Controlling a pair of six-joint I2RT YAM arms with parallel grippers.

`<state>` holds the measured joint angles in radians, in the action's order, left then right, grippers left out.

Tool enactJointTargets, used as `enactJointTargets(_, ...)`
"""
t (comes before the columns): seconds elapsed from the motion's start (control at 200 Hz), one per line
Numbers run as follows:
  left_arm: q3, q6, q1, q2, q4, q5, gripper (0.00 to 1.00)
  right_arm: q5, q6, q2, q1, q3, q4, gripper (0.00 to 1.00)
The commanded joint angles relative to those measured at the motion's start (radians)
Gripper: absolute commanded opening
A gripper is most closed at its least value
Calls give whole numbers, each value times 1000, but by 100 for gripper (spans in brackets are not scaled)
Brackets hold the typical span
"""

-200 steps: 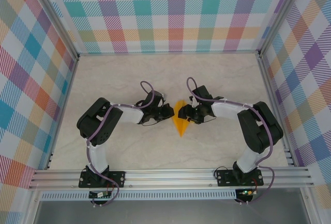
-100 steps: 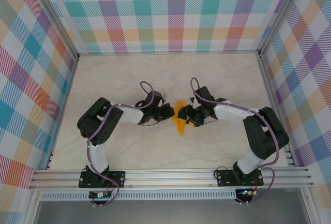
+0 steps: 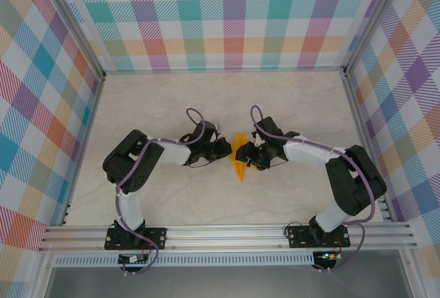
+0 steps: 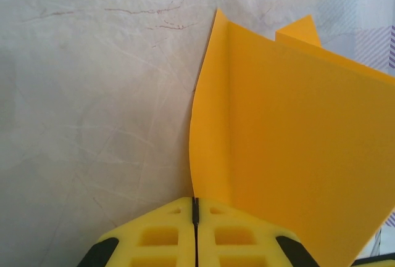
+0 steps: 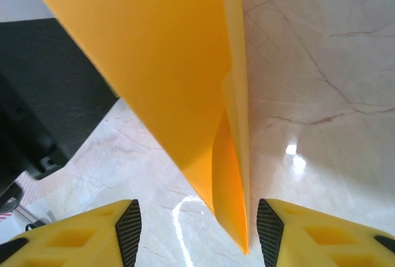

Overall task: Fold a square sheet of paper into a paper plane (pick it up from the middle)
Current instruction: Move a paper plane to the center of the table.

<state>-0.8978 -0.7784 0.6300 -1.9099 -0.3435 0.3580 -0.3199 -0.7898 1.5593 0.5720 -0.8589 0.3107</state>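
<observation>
A: Where is the paper plane (image 3: 239,160)?

B: Mid-table (image 3: 172,105), between the two arms. It stands on edge as a narrow orange wedge, its point toward the arm bases. It looks half made: the left wrist view shows a tall flap (image 4: 290,137) with a crease near its left side and a second corner peeking up behind

A: Who has hold of it?

B: The left gripper (image 4: 195,208). Its yellow jaws are pressed together and the paper's lower edge runs straight into the seam, so I read that as a pinch on the sheet. From above, that gripper (image 3: 225,150) sits just at the wedge's left side

A: And the other one?

B: The right gripper (image 5: 196,217) is spread, one finger on each side of the folded edge (image 5: 173,76), which hangs down between them. I see neither pad touching the paper. From above it (image 3: 246,157) is right against the wedge

A: So which step is this?

B: My guess is a crease or wing fold, one side anchored and the other lining up to press

A: What does the next move need?

B: The right jaws should close squarely on the fold line, low on the paper, while the left pinch holds firm so the thin sheet doesn't twist or slip
</observation>
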Motion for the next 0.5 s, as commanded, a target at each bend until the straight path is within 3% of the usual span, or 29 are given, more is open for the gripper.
enactJointTargets(0.0,13,-6,-9,-8,-11,10,6,32,36,-64,14,7,19,53)
enactJointTargets(0.495,12,-7,-9,-6,-8,14,6,-2,63,39,34,-37,-2,48)
